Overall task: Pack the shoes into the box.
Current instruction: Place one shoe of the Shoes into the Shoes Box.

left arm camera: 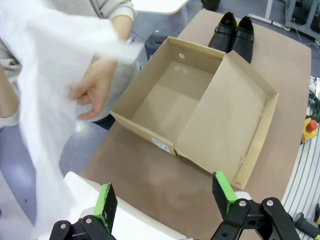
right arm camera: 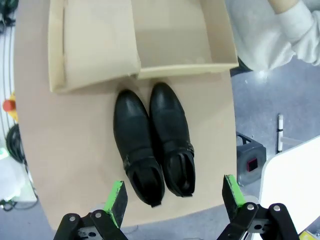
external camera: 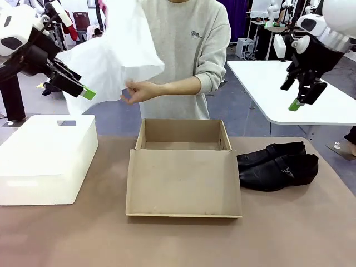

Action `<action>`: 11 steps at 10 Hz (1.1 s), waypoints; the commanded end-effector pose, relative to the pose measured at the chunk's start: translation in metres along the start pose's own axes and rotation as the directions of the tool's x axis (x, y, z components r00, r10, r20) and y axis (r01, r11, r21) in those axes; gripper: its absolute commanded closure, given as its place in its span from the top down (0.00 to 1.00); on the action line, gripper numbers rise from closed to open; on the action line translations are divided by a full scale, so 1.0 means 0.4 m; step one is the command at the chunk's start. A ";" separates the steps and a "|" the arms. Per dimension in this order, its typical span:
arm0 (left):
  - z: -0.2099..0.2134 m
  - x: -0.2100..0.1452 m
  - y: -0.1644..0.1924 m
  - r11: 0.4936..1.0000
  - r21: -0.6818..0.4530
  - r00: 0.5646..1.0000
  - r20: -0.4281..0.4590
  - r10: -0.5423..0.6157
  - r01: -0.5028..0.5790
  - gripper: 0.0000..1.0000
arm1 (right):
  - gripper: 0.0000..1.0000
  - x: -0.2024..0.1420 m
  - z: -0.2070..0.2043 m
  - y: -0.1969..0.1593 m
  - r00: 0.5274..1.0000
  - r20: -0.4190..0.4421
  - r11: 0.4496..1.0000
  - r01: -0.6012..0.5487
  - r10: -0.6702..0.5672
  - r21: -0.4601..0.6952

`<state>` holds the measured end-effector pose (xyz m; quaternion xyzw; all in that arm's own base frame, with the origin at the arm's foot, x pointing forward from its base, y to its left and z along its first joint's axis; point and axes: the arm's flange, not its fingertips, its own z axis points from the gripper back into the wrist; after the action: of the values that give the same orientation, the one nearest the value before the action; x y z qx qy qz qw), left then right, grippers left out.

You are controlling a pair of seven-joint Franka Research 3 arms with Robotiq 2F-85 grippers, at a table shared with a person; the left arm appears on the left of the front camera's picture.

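Tan-brown cardboard box (external camera: 182, 132) sits mid-table, open, with low walls, a bare cardboard floor showing inside and a small white label on one outer end wall. Its attached flap lid (external camera: 183, 182) lies folded out flat on the table on the robot's side, inner face up, with a shallow rim along its edges. Black glossy shoes (external camera: 277, 165), a pair, stand on their soles just beside the box on the robot's right, side by side and touching, toes toward the box, heels away, a strap across each instep.
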<state>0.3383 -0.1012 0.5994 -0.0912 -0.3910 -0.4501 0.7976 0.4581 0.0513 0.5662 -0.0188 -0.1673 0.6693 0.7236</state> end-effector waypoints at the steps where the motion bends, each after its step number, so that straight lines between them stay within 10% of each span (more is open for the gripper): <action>1: 0.001 0.001 0.001 1.000 -0.010 1.000 0.002 -0.002 0.002 1.00 | 1.00 -0.036 -0.010 -0.050 0.997 -0.069 0.999 -0.039 0.040 0.015; 11: 0.001 0.001 0.001 1.000 -0.010 1.000 0.002 -0.002 0.002 1.00 | 1.00 -0.122 -0.113 -0.090 0.996 -0.081 0.993 0.054 -0.046 0.106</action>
<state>0.3383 -0.1013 0.5994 -0.0912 -0.3909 -0.4502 0.7976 0.5037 0.0102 0.5203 -0.0018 -0.0974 0.6579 0.7468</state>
